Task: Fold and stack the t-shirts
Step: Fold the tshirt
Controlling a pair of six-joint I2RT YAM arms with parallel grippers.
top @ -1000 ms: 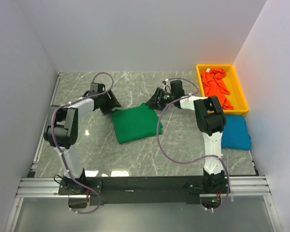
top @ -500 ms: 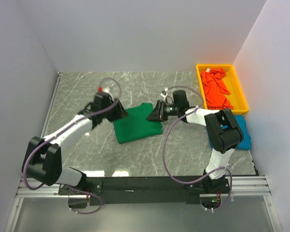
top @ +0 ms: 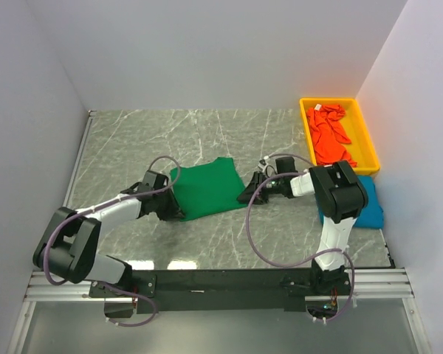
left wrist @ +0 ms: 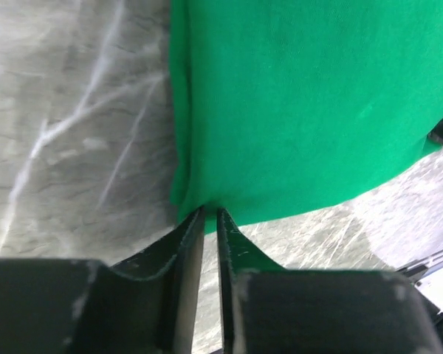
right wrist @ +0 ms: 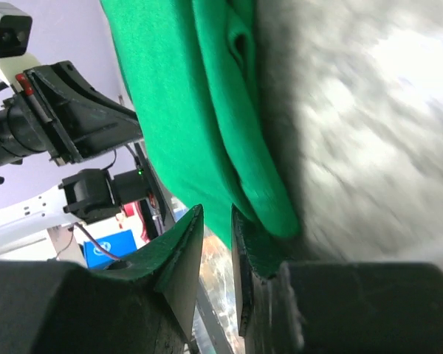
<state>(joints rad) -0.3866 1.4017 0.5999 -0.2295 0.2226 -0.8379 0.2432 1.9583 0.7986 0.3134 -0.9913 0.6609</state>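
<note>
Flanking the green t-shirt (top: 207, 190), left end effector (left wrist: 209, 212) and right end effector (right wrist: 218, 217) stand nearly closed at its hem. Grip: cannot tell.

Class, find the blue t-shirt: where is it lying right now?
Top view: the blue t-shirt lies at the table's right edge, just nearer than the yellow bin.

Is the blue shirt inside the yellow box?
No, the blue shirt lies outside, just in front of the yellow box, which holds only the orange-red shirt.
</note>
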